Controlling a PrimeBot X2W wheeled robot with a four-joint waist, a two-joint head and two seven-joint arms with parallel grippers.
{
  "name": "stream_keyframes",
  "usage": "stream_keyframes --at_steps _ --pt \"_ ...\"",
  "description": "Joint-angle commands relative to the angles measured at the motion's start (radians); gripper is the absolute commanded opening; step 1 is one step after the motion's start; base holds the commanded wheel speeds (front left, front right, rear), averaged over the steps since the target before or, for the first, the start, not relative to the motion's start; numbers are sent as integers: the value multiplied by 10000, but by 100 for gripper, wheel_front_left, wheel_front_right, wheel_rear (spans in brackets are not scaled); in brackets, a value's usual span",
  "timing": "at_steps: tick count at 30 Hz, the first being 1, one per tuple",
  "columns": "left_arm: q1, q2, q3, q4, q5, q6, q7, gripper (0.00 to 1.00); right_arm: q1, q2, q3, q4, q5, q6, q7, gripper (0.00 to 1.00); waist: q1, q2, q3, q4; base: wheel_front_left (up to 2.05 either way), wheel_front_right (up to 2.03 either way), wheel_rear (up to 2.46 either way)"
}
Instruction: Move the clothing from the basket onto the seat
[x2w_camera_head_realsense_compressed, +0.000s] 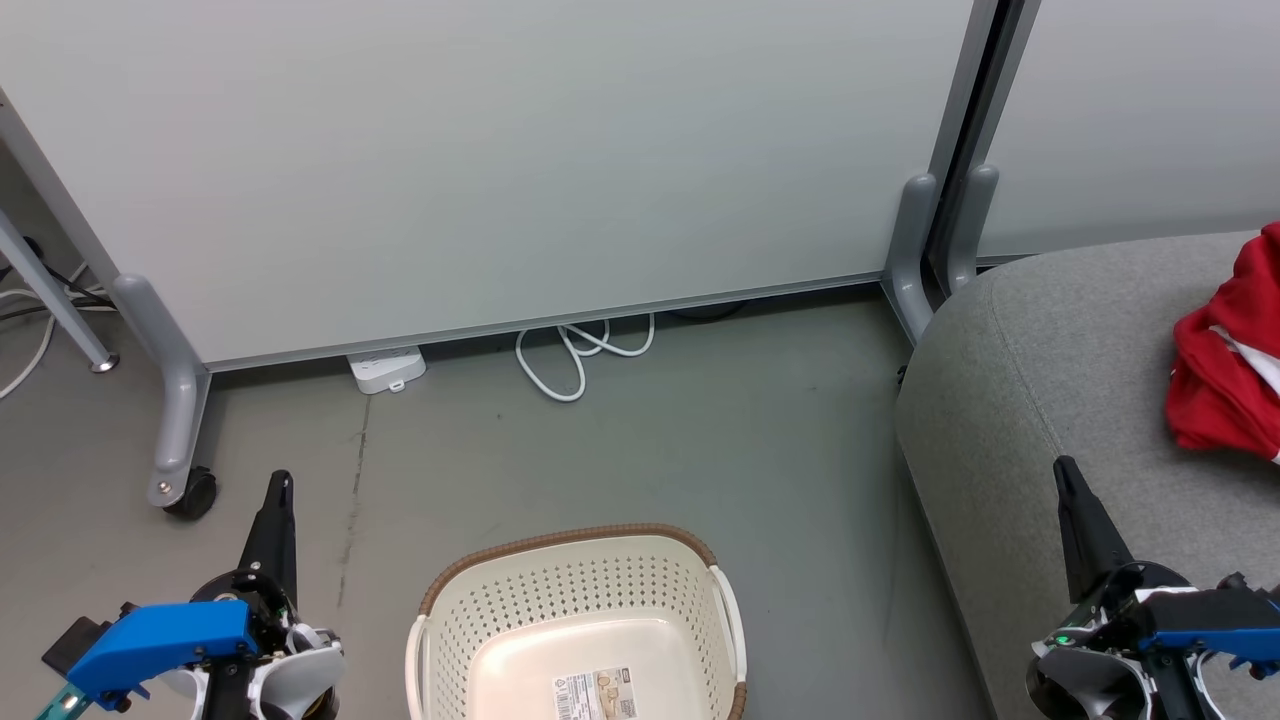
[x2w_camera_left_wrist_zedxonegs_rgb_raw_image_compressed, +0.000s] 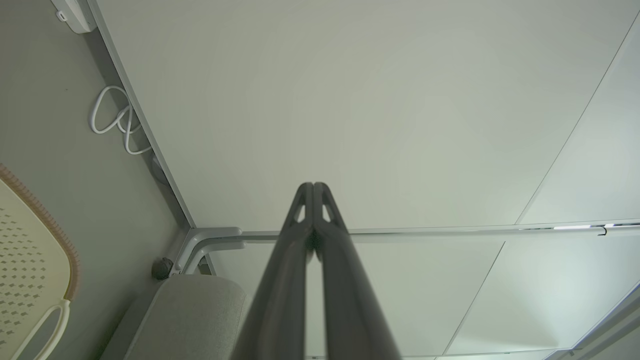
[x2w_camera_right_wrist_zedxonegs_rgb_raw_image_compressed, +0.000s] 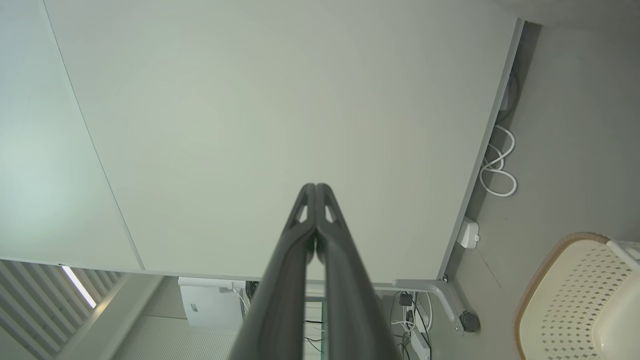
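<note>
Low in the head view, on the grey floor between both arms: the basket (x2w_camera_head_realsense_compressed: 570, 590), upright, with a bare bottom except for a paper label. Near part of it cut off by the picture edge, so not possible to judge that part.

To the right, on the seat (x2w_camera_head_realsense_compressed: 1040, 380): a red heap of the clothing (x2w_camera_head_realsense_compressed: 1225, 375) with white trim, also cut by the picture edge. Impossible to tell whether one garment or two. Placed well in from the rounded edge of the cushion, probably to avoid sliding off.

Left gripper (x2w_camera_head_realsense_compressed: 281, 482): fingers pressed together, holding nothing, pointing up beside the basket and apart from it. Right gripper (x2w_camera_head_realsense_compressed: 1066, 470): also pressed together and empty, raised over the near part of the seat, well apart from the red heap. In both wrist views, tips touching in front of the pale partition panel (x2w_camera_right_wrist_zedxonegs_rgb_raw_image_compressed: 280, 100).

Judging from this: task apparently finished or almost finished. Low, closed posture of both arms likely a resting one, with nothing to carry.
</note>
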Motion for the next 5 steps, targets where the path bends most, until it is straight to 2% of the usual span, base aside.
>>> stream_keyframes --at_steps 1,5 --pt "-111 -13 26 -41 -21 -32 43 0 -123 -63 -17 -22 21 7 28 0 0 0 0 1 0 0 0" --pt "-111 -13 23 -39 -21 -32 43 0 -123 -63 -17 -22 21 7 29 0 0 0 0 1 0 0 0"
